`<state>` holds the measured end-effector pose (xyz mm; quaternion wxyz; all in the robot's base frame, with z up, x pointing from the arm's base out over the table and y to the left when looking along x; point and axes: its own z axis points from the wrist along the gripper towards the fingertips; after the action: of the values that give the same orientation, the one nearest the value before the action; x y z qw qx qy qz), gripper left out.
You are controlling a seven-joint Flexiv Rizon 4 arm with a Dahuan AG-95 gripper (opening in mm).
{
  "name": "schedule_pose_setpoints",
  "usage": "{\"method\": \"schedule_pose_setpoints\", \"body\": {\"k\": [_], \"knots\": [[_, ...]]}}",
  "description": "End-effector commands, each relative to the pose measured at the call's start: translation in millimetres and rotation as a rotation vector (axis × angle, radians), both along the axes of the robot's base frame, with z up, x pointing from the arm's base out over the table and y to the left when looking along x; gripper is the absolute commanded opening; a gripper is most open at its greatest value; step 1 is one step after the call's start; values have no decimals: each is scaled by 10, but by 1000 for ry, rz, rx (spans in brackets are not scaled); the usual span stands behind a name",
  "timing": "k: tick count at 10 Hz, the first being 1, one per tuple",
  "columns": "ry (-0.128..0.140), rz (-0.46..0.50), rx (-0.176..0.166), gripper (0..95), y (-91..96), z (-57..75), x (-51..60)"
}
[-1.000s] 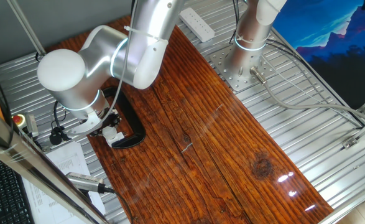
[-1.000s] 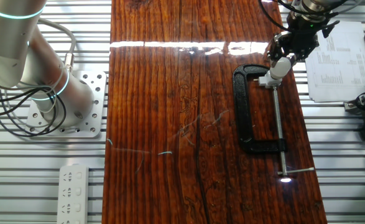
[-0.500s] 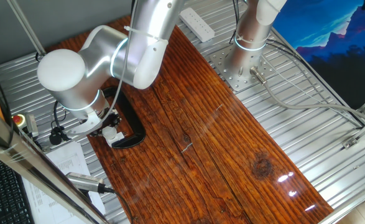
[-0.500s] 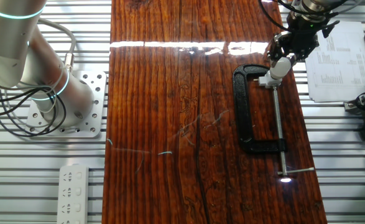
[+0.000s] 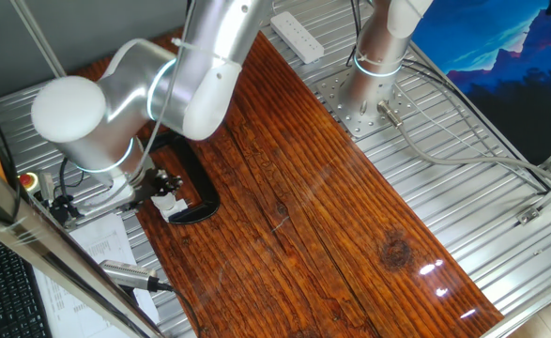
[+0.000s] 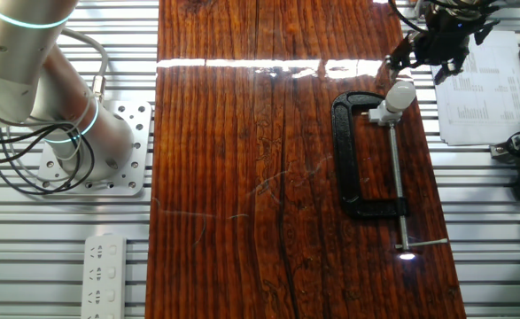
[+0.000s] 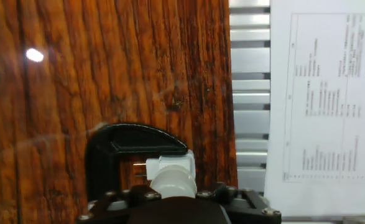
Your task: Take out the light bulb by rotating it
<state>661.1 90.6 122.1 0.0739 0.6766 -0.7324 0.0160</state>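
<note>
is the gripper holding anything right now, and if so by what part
Nothing is held. The gripper sits apart from the light bulb, which stays in its socket at the C-clamp.

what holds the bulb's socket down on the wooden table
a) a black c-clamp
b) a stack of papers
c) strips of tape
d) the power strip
a: the light bulb and its white socket sit inside the mouth of the black C-clamp, whose screw rod runs along the table edge.
</note>
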Motion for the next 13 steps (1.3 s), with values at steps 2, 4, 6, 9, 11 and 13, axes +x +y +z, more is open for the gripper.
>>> {"method": "schedule_pose_setpoints", "body": {"k": [2, 4, 6, 9, 11, 13], "knots": [[-11, -136, 0, 950, -121, 35, 29], [-12, -293, -2, 950, -201, 52, 41], [0, -474, 33, 760, -224, 48, 37], [4, -668, 55, 760, -241, -9, 35], [11, -730, 86, 760, -241, -2, -3], [-7, -843, 95, 760, -229, -47, -107]]}}
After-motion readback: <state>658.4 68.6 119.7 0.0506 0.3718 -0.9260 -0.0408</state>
